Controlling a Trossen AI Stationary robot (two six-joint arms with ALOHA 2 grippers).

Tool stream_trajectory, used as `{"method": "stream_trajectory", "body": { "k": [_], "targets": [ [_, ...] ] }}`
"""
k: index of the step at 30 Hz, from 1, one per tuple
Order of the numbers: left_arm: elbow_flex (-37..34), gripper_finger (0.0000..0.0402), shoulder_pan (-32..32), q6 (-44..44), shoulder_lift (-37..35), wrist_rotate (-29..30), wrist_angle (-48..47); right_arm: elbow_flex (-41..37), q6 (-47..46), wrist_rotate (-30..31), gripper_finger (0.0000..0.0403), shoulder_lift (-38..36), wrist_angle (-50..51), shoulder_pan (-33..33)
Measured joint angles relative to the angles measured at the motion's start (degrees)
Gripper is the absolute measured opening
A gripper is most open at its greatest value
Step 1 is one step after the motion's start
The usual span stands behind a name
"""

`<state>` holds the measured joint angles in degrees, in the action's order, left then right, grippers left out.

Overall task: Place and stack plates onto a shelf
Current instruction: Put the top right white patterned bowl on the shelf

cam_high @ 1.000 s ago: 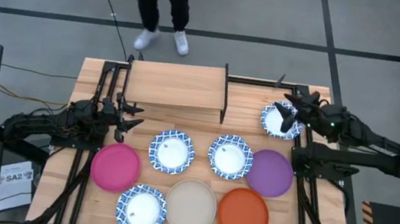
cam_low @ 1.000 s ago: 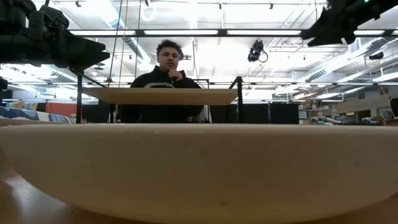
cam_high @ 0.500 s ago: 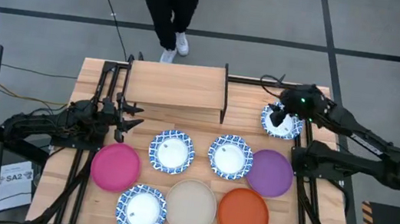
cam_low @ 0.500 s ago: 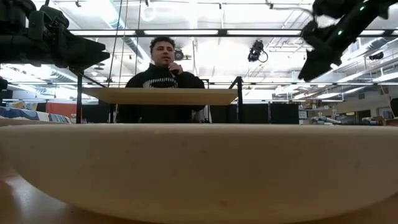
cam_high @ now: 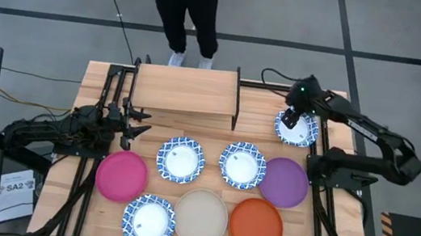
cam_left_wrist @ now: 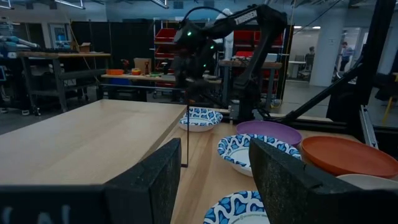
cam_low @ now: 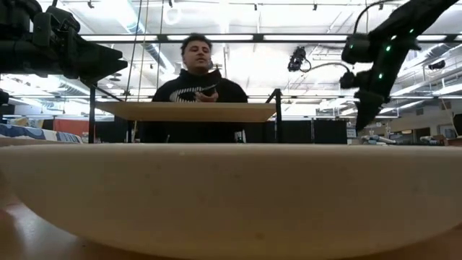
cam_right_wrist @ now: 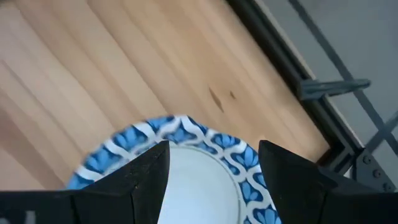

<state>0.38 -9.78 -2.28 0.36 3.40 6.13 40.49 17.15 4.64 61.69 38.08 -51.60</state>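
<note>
Eight round plates lie on your plank table [cam_high: 101,79], none on the shelf [cam_high: 185,90], whose pale wood top on thin black legs stands at the far edge. From the low view you can make out the person, the shelf and your right gripper: the matte beige plate [cam_low: 231,191] fills only the lower picture, and they show above its rim. Your right gripper [cam_high: 293,119] points down over the far-right blue-rimmed plate [cam_high: 306,135], fingers spread apart, holding nothing; its wrist view cuts that plate off at the bottom. Your left gripper [cam_high: 135,121] waits near the smooth pink plate [cam_high: 121,176], jaws apart and empty. A person [cam_high: 181,4] stands beyond the table, cropped at the top.
</note>
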Motion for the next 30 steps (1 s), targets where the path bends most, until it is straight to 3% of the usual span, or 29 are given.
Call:
{"method": "stream_trajectory", "body": {
  "k": [11, 21, 30],
  "targets": [
    [0.00, 0.0196, 0.02, 0.00, 0.00, 0.00, 0.00, 3.08, 6.79, 0.17, 0.0252, 11.56, -3.55, -3.51],
    [0.00, 0.0196, 0.00, -0.02, 0.00, -0.02, 0.01, 11.83, 13.23, 0.20, 0.0240, 21.86, 3.15, -4.08],
    [0.00, 0.0196, 0.01, -0.04, -0.01, -0.01, 0.01, 14.29, 16.68, 0.44, 0.0216, 28.20, 9.03, -4.07]
  ]
}}
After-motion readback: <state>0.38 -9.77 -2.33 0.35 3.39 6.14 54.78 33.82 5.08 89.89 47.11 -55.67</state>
